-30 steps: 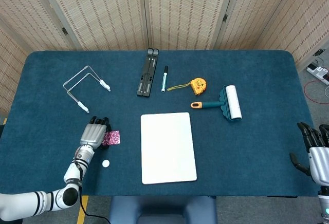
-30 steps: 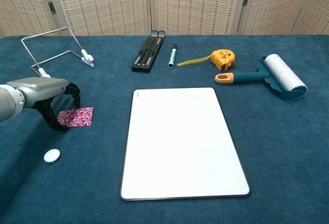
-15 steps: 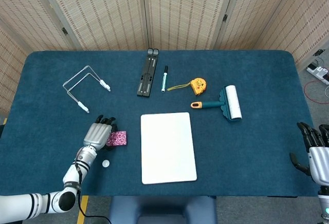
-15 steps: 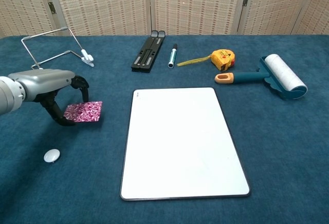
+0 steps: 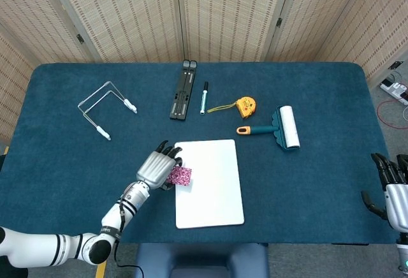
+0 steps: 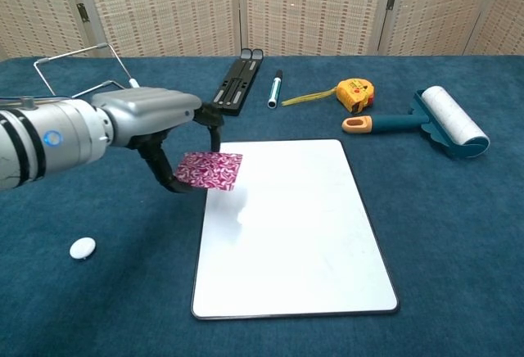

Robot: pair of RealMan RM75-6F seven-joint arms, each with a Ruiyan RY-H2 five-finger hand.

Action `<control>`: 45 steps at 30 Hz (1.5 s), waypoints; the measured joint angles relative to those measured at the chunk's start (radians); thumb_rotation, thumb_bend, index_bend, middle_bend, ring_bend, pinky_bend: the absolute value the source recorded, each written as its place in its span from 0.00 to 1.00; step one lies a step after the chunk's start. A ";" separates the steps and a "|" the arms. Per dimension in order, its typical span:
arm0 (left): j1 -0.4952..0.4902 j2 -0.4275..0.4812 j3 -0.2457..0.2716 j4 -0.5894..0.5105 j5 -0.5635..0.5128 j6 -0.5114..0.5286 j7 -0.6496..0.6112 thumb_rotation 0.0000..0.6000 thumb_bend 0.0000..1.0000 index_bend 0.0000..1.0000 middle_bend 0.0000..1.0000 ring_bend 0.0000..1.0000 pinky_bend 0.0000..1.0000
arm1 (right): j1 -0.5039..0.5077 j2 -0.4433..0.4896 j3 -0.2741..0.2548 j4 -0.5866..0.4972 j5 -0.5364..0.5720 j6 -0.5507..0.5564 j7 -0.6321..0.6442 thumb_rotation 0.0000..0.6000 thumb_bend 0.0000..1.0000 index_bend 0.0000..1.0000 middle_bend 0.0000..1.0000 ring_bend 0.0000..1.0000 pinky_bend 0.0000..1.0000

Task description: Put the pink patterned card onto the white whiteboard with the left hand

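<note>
My left hand holds the pink patterned card by its left edge, lifted a little above the table. The card hangs over the left edge of the white whiteboard, which lies flat at the table's front centre. The whiteboard carries nothing else. My right hand stays at the table's far right front edge, away from everything, with its fingers apart and nothing in them; only the head view shows it.
A small white disc lies front left. At the back are a wire stand, a black folding holder, a marker pen, a yellow tape measure and a lint roller.
My left hand has lifted the pink card off the table and carried it right, from left of the whiteboard to over its left edge. The right hand has not moved.
</note>
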 measured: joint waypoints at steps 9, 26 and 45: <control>-0.104 -0.110 -0.021 0.069 -0.124 -0.022 0.109 1.00 0.28 0.44 0.16 0.17 0.00 | -0.002 0.005 0.001 -0.003 0.007 -0.003 0.001 1.00 0.37 0.03 0.12 0.14 0.04; -0.170 -0.162 -0.007 0.100 -0.179 0.011 0.150 1.00 0.27 0.15 0.16 0.15 0.00 | -0.003 0.003 0.007 0.007 0.018 -0.009 0.015 1.00 0.37 0.03 0.12 0.14 0.04; 0.028 0.102 0.191 -0.017 0.233 0.129 -0.063 1.00 0.27 0.39 0.17 0.15 0.00 | 0.021 -0.002 0.005 -0.013 -0.009 -0.025 -0.009 1.00 0.37 0.07 0.12 0.14 0.04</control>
